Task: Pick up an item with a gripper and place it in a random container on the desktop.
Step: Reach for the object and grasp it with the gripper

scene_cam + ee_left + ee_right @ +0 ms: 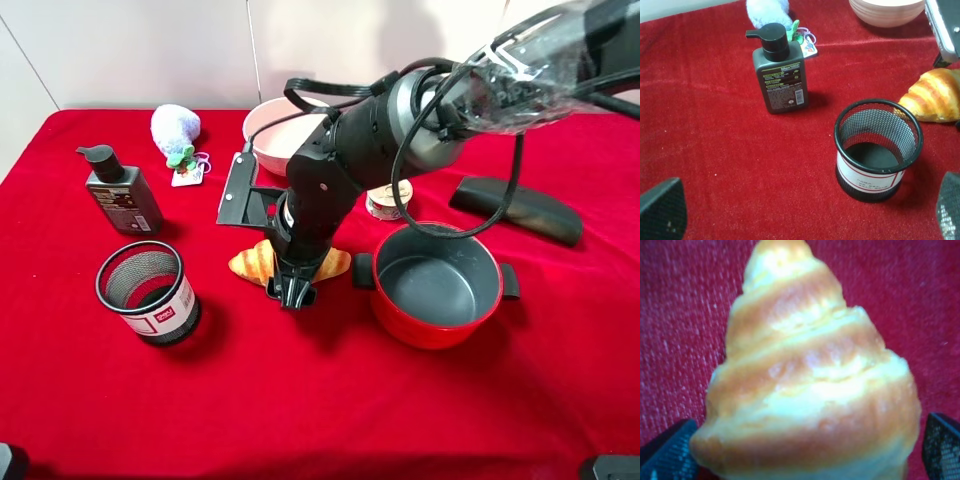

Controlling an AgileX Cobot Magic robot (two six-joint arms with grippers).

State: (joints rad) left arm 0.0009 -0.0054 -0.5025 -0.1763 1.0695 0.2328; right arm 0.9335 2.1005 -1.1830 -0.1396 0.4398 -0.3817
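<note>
**Entry: picking stage, grasp not yet made**

1. Croissant (250, 263): golden-brown and ridged. It lies flat on the red counter (330, 410) near the middle, and both ends show either side of my wrist. It is not lifted.
2. Right hand (291, 287): reaches across the middle and sits low over the croissant. In its own camera the fingertips (667, 452) stand apart, one each side of the pastry's broad part, with a sliver of red cloth beside one. The hand is released, not clamped.
3. Red pot (425, 335): the container, just beside the croissant at its 3 o'clock. The grey inside is bare, and the handles sit at the pot's 3 and 9 o'clock.
4. Left hand (805, 217): fingers are wide apart with nothing between them. It is idle.
5. Bystanders, placed from the croissant: mesh cup (148, 292) at 8 o'clock, pump bottle (122, 190) at 10, pink bowl (268, 138) at 12, tin can (388, 200) at 2.

**Step judged:** I am straddling the item, just short of closing.

**Next move calls for:** a centred, gentle squeeze on the thick middle. Then comes a lift high enough to clear the pot's rim and its near handle. After a short carry toward 3 o'clock, I let go over the grey interior.
</note>
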